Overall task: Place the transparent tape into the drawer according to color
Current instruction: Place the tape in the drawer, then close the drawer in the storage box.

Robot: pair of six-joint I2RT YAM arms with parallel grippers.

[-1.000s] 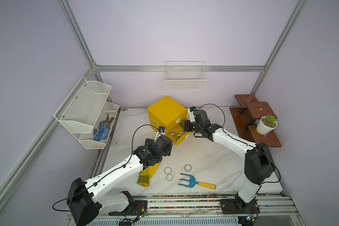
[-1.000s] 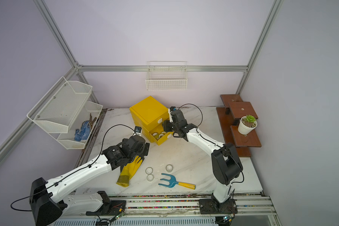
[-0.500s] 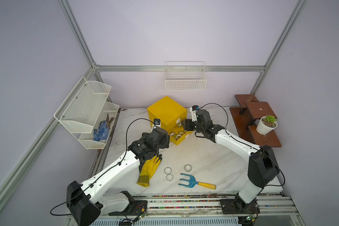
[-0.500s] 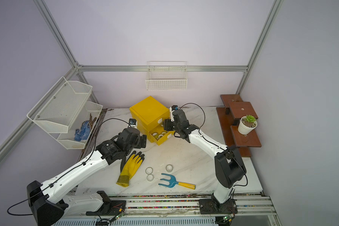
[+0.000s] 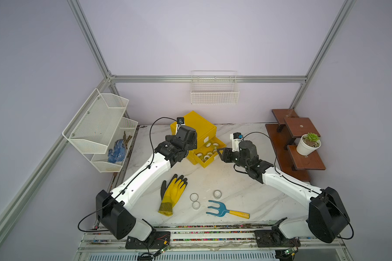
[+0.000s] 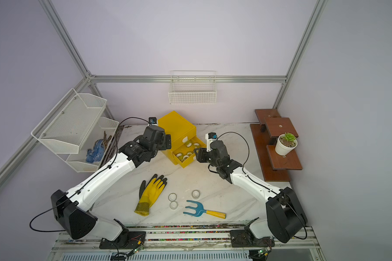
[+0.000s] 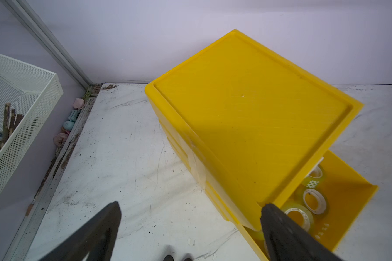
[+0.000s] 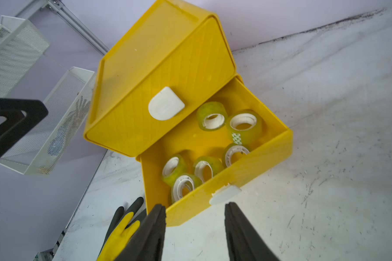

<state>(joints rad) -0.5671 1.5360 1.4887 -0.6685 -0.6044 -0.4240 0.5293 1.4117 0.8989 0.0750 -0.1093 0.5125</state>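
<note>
Both hands are holding nothing: left hand [image 7: 191, 204] spread wide, right hand [image 8: 194, 205] partly spread, hovering at the handle [image 8: 224, 193] of the drawer [image 8: 258, 162], which it should be centring on. Yellow-green tape [image 8: 243, 126] is lying inside; clear rolls [image 5: 217, 193] are sitting on the counter [image 5: 235, 180].

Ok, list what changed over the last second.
The left gripper swung off the yellow glove, now uncovered, back to the side of the yellow box, jaws open. The right gripper drew back a little from the open drawer, holding nothing. The drawer, the glove, the three loose tape rolls and the blue fork stayed put.
</note>
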